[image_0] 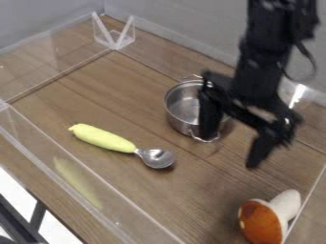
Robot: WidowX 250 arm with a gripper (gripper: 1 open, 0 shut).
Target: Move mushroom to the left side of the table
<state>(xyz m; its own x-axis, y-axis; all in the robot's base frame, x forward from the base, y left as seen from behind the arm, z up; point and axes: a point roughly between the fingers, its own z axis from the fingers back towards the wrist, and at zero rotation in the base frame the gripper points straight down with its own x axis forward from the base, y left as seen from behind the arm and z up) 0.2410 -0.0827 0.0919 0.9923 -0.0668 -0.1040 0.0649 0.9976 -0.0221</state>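
hovering with its fingers [211,107] spread wide and holding nothing, the gripper [237,130] has not yet begun the carry. the mushroom [269,218] lies below and right of the fingertips, ungrasped on the table [90,91]; grasp and leftward move remain.

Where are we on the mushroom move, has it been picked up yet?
Not yet. The mushroom lies on its side at the near right corner of the table, untouched. The gripper hangs open beside the steel pot, holding nothing. The grasp, the carry to the left side and the release all remain.
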